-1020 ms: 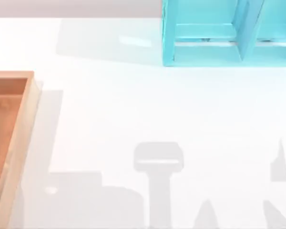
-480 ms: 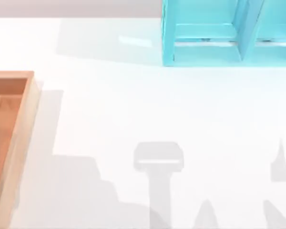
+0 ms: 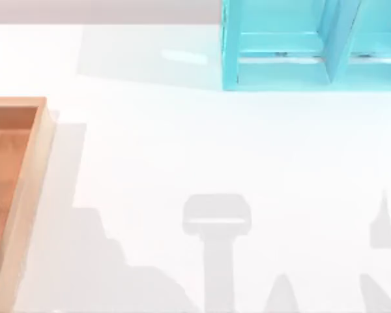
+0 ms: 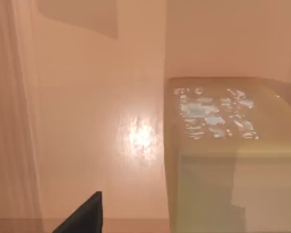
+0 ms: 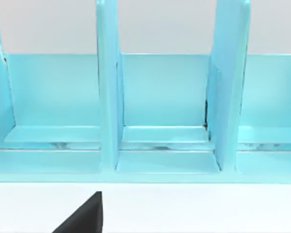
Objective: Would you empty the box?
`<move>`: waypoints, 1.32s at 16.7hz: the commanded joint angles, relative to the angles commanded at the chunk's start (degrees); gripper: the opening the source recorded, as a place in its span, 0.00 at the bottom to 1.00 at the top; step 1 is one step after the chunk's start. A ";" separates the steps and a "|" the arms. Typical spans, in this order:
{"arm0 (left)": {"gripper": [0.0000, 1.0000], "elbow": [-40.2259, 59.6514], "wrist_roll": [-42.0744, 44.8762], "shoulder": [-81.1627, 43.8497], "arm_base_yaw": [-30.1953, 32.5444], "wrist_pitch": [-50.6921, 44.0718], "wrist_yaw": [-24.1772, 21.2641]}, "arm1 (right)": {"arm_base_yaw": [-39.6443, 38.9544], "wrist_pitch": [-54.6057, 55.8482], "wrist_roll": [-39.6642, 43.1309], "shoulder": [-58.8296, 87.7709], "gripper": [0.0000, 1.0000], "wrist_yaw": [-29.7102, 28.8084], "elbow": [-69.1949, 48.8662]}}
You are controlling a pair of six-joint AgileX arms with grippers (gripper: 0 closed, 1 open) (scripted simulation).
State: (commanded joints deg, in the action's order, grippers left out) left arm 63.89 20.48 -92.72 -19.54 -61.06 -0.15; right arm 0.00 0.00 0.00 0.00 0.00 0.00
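Note:
The box [image 3: 27, 189] lies at the table's left edge, a shallow wooden tray with a reddish-orange floor and a tan rim. The left wrist view looks closely at its floor [image 4: 97, 121]. A pale tan block [image 4: 223, 145] stands on that floor, close in front of my left gripper [image 4: 85, 218], of which a black tip shows at the picture's edge. A black tip of my right gripper [image 5: 85, 216] shows over the white table, facing the turquoise shelf unit [image 5: 160, 111].
The turquoise shelf unit [image 3: 313, 45] with open compartments stands at the table's back right. White table [image 3: 182, 143] stretches between it and the box. Grey shadows of the arms fall along the front edge.
The left arm's shadow at the table's lower left has changed from a blocky shape to a slanted one. Box and shelf unit have not moved.

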 joint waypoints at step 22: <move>0.10 -9.66 0.31 -4.07 -0.23 13.62 0.00 | 0.00 0.00 0.00 0.00 1.00 0.00 0.00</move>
State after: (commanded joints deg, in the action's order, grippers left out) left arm 54.22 20.79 -96.79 -19.77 -47.43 -0.15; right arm 0.00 0.00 0.00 0.00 0.00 0.00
